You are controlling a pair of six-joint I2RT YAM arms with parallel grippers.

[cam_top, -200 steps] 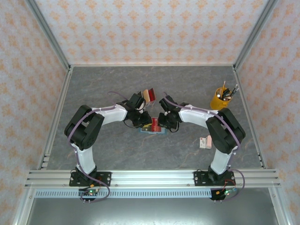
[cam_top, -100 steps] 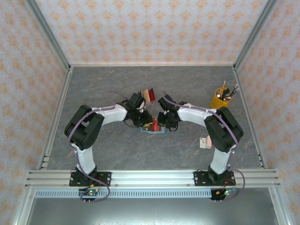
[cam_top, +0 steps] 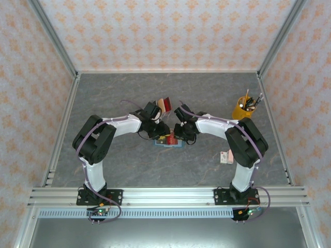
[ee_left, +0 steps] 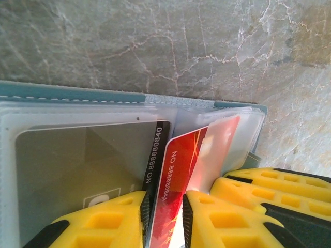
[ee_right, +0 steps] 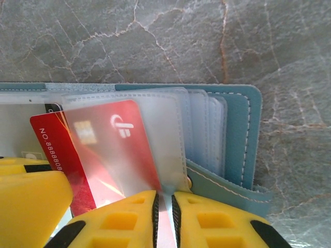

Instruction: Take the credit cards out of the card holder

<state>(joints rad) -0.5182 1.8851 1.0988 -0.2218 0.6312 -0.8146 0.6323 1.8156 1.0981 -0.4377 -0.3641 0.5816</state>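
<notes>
The blue card holder (cam_top: 169, 140) lies open on the table between both grippers. Its teal edge (ee_left: 72, 92) and clear pockets show in the left wrist view. My left gripper (ee_left: 164, 201) stands slightly open, its jaws straddling a red credit card (ee_left: 186, 160) that sticks partly out of a pocket. A dark grey card (ee_left: 83, 160) sits in the neighbouring pocket. My right gripper (ee_right: 164, 199) is shut on a clear sleeve of the card holder (ee_right: 240, 134), beside the red card (ee_right: 111, 150). Red and tan cards (cam_top: 164, 105) stand upright behind the left wrist.
A yellow pen cup (cam_top: 242, 108) stands at the back right. A small pink-and-white box (cam_top: 226, 156) lies by the right arm's base link. The right gripper's yellow fingers (ee_left: 269, 191) crowd close beside the left ones.
Both arms stay over the card holder with hardly any movement. The right arm's elbow has drifted slightly left.
</notes>
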